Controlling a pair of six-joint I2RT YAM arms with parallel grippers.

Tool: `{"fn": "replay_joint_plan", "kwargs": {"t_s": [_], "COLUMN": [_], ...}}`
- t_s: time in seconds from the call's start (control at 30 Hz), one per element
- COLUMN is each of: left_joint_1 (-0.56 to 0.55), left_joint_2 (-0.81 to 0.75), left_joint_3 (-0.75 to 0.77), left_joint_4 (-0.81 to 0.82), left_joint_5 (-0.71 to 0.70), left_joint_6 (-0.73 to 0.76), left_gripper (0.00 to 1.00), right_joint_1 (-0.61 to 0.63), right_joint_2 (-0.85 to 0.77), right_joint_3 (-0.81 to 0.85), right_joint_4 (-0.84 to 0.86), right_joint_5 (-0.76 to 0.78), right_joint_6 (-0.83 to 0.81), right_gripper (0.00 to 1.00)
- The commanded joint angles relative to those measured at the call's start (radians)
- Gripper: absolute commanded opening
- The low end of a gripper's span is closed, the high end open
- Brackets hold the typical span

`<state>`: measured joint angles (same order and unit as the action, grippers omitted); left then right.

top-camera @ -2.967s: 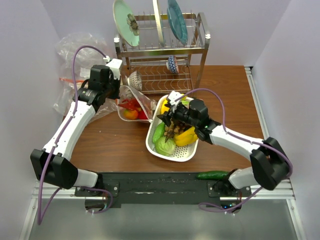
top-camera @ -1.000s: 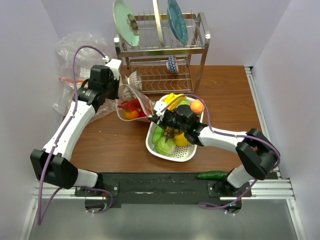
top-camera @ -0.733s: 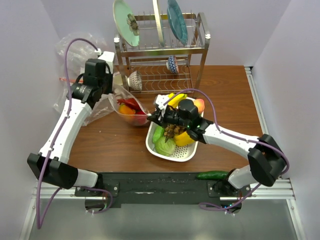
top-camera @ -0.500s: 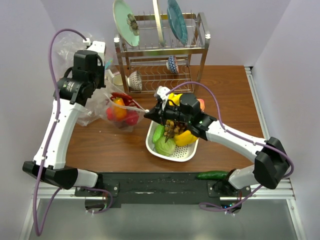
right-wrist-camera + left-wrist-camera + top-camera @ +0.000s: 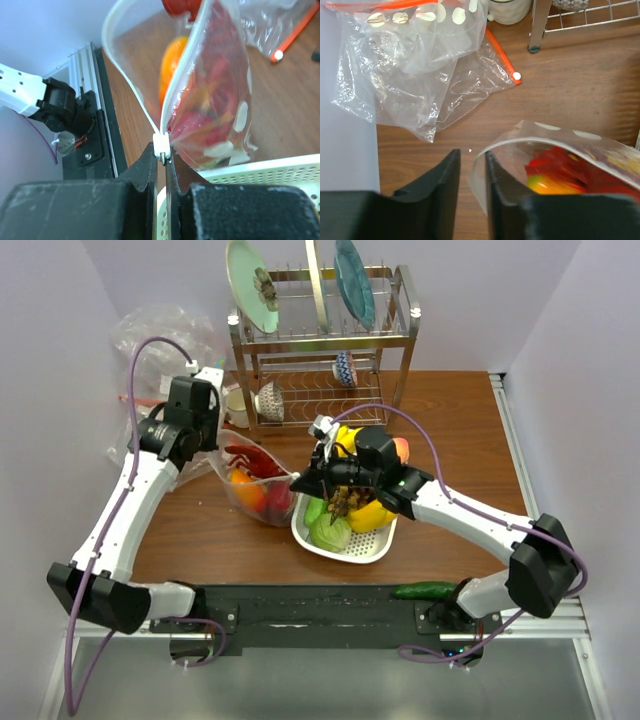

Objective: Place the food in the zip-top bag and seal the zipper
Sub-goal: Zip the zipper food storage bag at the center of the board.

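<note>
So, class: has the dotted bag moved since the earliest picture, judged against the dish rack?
Yes. The zip-top bag has shifted away from the dish rack, lower in the top view.

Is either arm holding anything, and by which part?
The right gripper pinches the bag by the white tab on its zipper. The left gripper's jaws stand apart, gripping nothing.

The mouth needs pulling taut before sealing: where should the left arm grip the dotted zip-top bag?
Pinch the zipper rim at the bag's corner nearest the left fingers, coming in from the bag's left end. That end stands up as a thin flat edge opposite the right gripper's hold; the belly bulges with food.
</note>
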<state>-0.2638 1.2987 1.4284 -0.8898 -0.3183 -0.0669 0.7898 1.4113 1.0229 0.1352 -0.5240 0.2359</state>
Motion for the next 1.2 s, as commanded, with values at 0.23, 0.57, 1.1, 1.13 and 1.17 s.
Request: {"fn": "replay_joint_plan", "kwargs": {"t_s": [0.23,0.57,1.1,1.13,1.17], "left_joint_1": [0.008,0.008,0.008,0.008,0.008], "left_joint_2": [-0.162,-0.252,-0.357,-0.351,-0.343], "left_joint_3": [0.004,-0.06,-0.49,-0.487,-0.477], "left_joint_4": [0.218,0.374,0.721,0.686,0.66], "left_joint_5": [0.036,0.546,1.292,1.317,1.375], "left_joint_6": [0.004,0.113,0.419,0.438,0.473], "left_gripper": [0.67,0.64,0.66,0.66,0.66], "right_joint_1": [-0.035,-0.034,-0.035,-0.034,-0.035], "right_joint_2": [0.074,0.071,0.087,0.09,0.09], "right_joint_3": [0.048,0.17,0.223,0.227,0.23], "right_joint_4": [0.009,-0.132,-0.193,-0.195,-0.2], "right_joint_5": [0.002,-0.01,-0.142,-0.146,-0.149], "right_joint_6": [0.008,-0.125,-0.3,-0.302,-0.308], "right_gripper": [0.0,0.0,0.0,0.0,0.0]}}
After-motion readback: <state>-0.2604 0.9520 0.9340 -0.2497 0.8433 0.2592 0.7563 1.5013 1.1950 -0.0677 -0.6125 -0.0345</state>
